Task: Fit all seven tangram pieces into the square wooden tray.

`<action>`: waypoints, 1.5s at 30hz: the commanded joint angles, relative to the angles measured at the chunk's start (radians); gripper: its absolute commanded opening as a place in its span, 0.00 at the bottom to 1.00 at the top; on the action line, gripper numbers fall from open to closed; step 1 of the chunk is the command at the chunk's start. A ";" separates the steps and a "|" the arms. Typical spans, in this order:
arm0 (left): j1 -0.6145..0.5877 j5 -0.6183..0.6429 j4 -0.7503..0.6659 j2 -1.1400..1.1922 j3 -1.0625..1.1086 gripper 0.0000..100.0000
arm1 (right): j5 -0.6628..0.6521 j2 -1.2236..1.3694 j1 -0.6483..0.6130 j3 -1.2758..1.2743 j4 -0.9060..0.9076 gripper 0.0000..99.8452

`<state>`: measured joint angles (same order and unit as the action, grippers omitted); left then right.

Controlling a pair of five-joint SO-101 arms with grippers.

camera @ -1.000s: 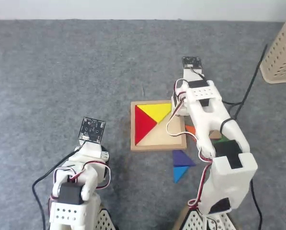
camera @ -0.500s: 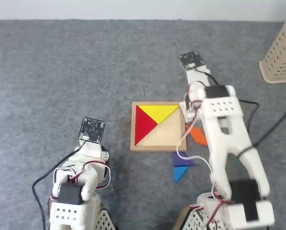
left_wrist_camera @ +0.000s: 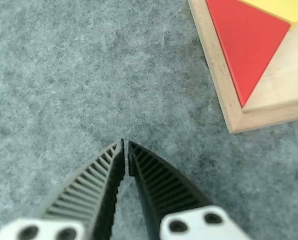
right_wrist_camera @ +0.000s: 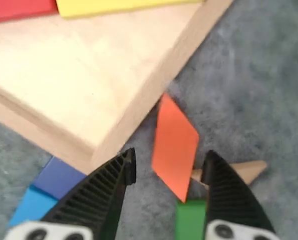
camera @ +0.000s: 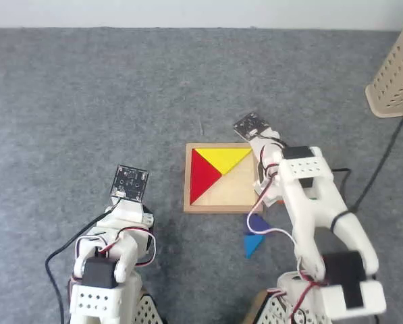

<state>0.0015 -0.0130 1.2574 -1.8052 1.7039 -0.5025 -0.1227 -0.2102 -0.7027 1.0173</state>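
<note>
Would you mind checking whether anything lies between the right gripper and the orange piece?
Nothing visible does. In the right wrist view the right gripper hangs open over the orange piece, which lies bare on the carpet. The tray's wall sits close beside it, and a green piece near its end.

The left arm (camera: 113, 263) is white moulded plastic with black servo blocks, looping red, black and white wires and a black square camera board (camera: 129, 182). The right arm (camera: 316, 202), beside the square wooden tray (camera: 215, 208), is built alike. The left gripper (left_wrist_camera: 125, 145) and right gripper (right_wrist_camera: 169, 155) have black ribbed fingers (left_wrist_camera: 153, 175) on white bases with round screw holes.
</note>
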 commanded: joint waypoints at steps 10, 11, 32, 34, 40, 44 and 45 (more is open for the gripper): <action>-0.006 0.008 0.006 -0.021 -0.019 0.01 | 0.104 0.189 0.136 0.149 -0.033 0.15; -0.006 0.008 0.006 -0.021 -0.019 0.01 | 0.129 0.196 0.150 0.157 -0.035 0.13; -0.006 0.008 0.006 -0.021 -0.019 0.01 | 0.221 -0.064 -0.153 0.259 0.157 0.06; -0.006 0.008 0.006 -0.021 -0.019 0.01 | 0.169 -0.033 -0.228 0.259 0.157 0.06; -0.006 0.008 0.006 -0.021 -0.019 0.01 | 0.035 0.082 -0.335 0.261 0.108 0.06; -0.006 0.008 0.006 -0.021 -0.019 0.01 | 0.021 0.127 -0.346 0.262 0.076 0.06; -0.006 0.008 0.006 -0.021 -0.019 0.01 | 0.020 0.133 -0.343 0.262 0.071 0.06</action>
<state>0.0000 -0.0130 1.2574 -1.8052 1.7039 -0.4611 0.0153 -0.5447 -0.4941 1.1155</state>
